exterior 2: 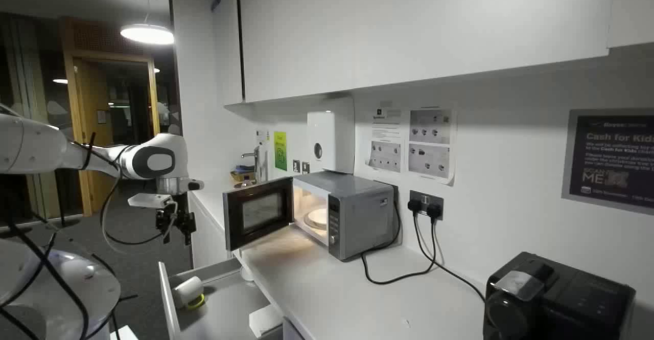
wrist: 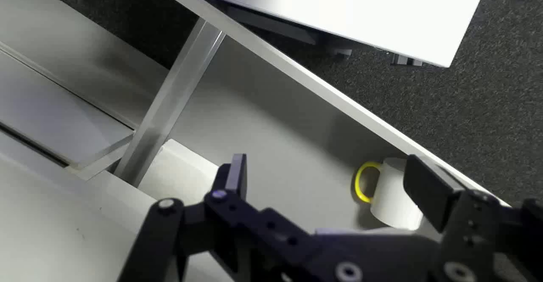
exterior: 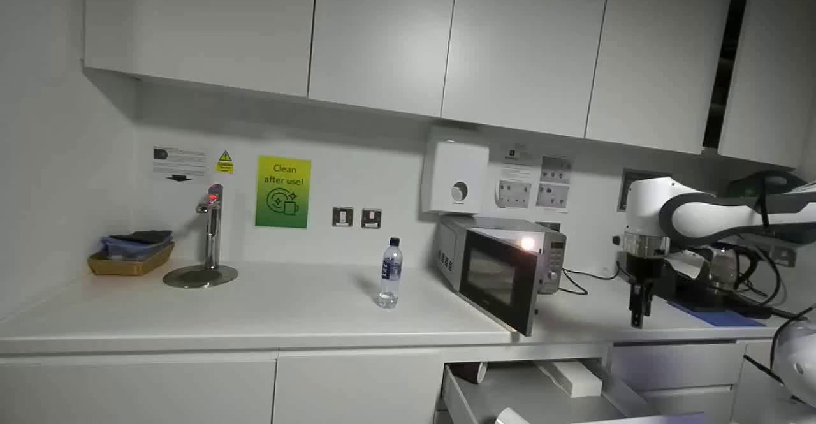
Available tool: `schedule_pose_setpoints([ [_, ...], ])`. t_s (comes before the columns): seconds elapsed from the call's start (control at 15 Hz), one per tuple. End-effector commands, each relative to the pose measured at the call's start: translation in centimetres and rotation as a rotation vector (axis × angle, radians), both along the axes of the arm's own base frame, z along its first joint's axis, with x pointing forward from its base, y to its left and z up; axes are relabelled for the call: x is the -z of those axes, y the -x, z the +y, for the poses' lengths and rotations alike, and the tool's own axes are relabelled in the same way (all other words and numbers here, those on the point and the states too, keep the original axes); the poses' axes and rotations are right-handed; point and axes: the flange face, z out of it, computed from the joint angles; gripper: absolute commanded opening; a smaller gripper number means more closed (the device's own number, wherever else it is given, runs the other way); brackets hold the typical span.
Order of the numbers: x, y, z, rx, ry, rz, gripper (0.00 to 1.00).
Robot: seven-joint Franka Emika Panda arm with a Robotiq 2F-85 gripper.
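In the wrist view, the hand [wrist: 325,161] hides part of the white mug [wrist: 392,197] and drawer [wrist: 271,138]

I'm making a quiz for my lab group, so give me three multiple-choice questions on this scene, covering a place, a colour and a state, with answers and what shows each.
1. Where does the clear bottle stand?
A) beneath the tap
B) on the worktop
C) inside the microwave

2. What colour is the handle of the white mug in the open drawer?
A) yellow
B) red
C) blue

3. What state is the gripper in?
A) shut, empty
B) shut on the mug
C) open

1 B: it stands upright there in an exterior view.
2 A: the wrist view shows the yellow loop.
3 C: its fingers stand apart in the wrist view.
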Motion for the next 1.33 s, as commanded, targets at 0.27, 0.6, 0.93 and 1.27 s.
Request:
schedule_pose_setpoints([
  [0.27,0.1,0.1,-0.1,0.048,0.002,-0.039,1.0],
  [0.6,0.1,-0.2,-0.2,0.208,-0.022,-0.195,1.0],
  [0.93,-0.4,-1.8,-0.2,0.45,-0.003,-0.27,1.0],
  [1.27,-0.2,-3.6,-1.8,0.708,-0.027,-0.34,1.0],
])
